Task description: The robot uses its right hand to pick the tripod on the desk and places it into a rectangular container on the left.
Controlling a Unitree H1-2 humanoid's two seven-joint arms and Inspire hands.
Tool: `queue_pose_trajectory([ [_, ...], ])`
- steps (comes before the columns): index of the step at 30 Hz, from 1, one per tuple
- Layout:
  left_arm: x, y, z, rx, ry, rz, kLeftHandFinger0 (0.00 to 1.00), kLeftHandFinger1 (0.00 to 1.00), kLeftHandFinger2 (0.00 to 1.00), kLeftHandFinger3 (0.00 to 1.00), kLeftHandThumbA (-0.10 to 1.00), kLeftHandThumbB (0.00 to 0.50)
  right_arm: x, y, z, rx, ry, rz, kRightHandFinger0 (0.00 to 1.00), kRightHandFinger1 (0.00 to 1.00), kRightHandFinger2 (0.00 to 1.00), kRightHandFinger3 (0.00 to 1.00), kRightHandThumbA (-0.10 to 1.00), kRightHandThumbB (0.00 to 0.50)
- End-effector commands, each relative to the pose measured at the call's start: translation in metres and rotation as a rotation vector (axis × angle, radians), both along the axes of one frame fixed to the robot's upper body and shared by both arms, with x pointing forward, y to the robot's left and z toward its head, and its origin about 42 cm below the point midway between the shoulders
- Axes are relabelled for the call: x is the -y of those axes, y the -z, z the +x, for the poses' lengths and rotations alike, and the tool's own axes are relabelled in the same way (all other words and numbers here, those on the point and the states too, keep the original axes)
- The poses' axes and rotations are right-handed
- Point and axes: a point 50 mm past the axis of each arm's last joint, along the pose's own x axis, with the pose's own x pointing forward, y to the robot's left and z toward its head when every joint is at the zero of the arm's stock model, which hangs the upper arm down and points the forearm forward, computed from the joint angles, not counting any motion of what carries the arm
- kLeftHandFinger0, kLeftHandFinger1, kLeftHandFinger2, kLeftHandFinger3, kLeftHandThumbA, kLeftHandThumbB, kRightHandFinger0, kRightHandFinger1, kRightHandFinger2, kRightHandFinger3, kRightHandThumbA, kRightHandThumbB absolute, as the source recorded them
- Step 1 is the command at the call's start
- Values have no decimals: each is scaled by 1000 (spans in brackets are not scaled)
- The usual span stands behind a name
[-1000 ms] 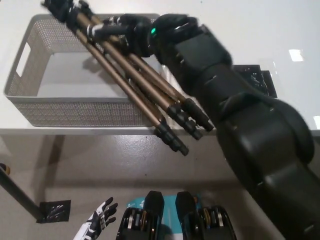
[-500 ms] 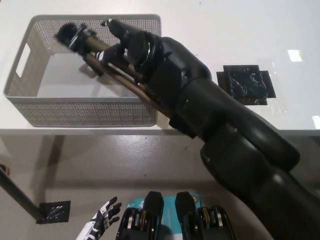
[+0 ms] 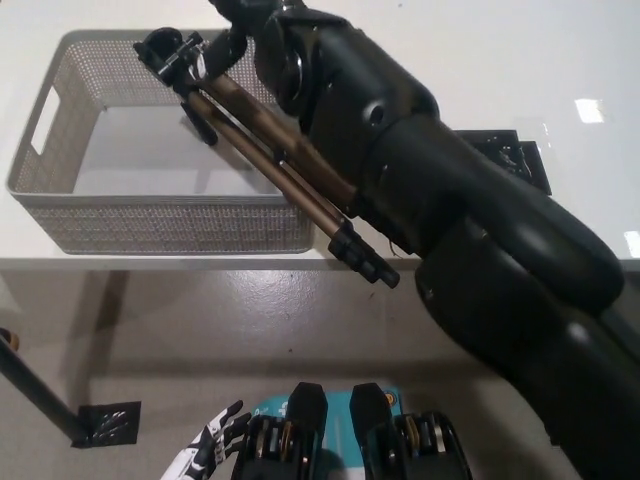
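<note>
We see tripod [image 3: 270,165] legs in satin bronze metal; container [image 3: 60,215] matt perforated mesh, probably plastic.

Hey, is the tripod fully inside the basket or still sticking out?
Sticking out. The tripod slants across the basket: head above the inside, feet past the front right corner, beyond the table edge. The right hand has let go of it.

Our black right arm [image 3: 450,210] reaches in from the lower right, stretched diagonally up toward the top middle of the head view. Our right hand [image 3: 262,30] sits at the top edge, partly cut off, fingers open. Our white left hand [image 3: 208,452] rests low at the bottom left, fingers spread.
</note>
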Motion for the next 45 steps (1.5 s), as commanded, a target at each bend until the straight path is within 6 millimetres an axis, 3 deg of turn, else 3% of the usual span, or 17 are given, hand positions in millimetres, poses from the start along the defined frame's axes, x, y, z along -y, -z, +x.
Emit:
queue_pose_trajectory([
  [1,-3,-6,0,37,10,20,1000,1000,1000,1000,1000,239,6,-102,-7,184,-99,163,1000,1000,1000,1000,1000,439],
  [4,0,-3,-6,25,8,3,1000,1000,1000,1000,1000,260,30,-138,-4,211,-109,273,1000,1000,1000,1000,1000,417],
  [8,-6,-7,1,43,0,4,1000,1000,1000,1000,1000,277,91,-194,-12,321,-153,470,1000,1000,1000,1000,1000,359],
  [10,-8,-5,-4,35,-4,-7,1000,1000,1000,1000,1000,290,143,-210,-27,378,-192,589,1000,1000,1000,1000,1000,382],
  [11,-7,-3,-7,25,-6,-5,1000,1000,1000,1000,1000,281,167,-216,-37,409,-184,593,1000,1000,1000,1000,1000,413],
  [12,-8,-2,-8,22,-4,2,1000,1000,1000,1000,1000,282,176,-217,-42,425,-192,593,1000,1000,1000,1000,1000,382],
  [14,-8,-4,-8,24,-1,16,1000,1000,1000,1000,1000,273,234,-227,-76,540,-212,610,1000,1000,1000,1000,1000,360],
  [17,-10,-4,-3,22,-7,4,1000,1000,1000,1000,1000,282,289,-229,-116,637,-221,664,1000,1000,1000,1000,1000,381],
  [19,-10,-3,-3,24,-15,-8,1000,1000,1000,1000,1000,290,313,-221,-137,676,-247,733,1000,1000,1000,1000,1000,342],
  [20,-10,-2,-3,25,-18,-12,1000,1000,1000,1000,1000,289,325,-216,-144,696,-249,751,1000,1000,1000,1000,1000,262],
  [25,-9,-4,-1,52,-14,-2,1000,1000,1000,1000,1000,262,383,-152,-203,794,-234,922,1000,1000,1000,1000,1000,316],
  [28,-11,-5,2,51,-19,-9,1000,1000,1000,1000,1000,266,393,-115,-226,776,-234,946,1000,1000,1000,1000,1000,318],
  [29,-14,-7,7,57,-21,-8,1000,1000,1000,1000,1000,288,395,-93,-238,768,-228,960,1000,1000,1000,1000,1000,366],
  [31,-12,-10,14,66,-28,-12,1000,1000,1000,1000,1000,301,401,-59,-249,739,-226,1007,1000,1000,1000,1000,1000,300],
  [36,-3,-14,26,84,-31,-30,1000,1000,1000,1000,1000,308,394,19,-254,657,-130,1202,1000,1000,1000,1000,1000,339],
  [38,-3,-15,25,87,-31,-26,1000,1000,1000,1000,1000,306,379,65,-257,555,-127,1260,1000,1000,1000,1000,1000,301],
  [45,-2,-19,31,94,-29,-24,1000,1000,1000,1000,1000,317,340,149,-268,301,-87,1329,1000,1000,1000,1000,1000,298],
])
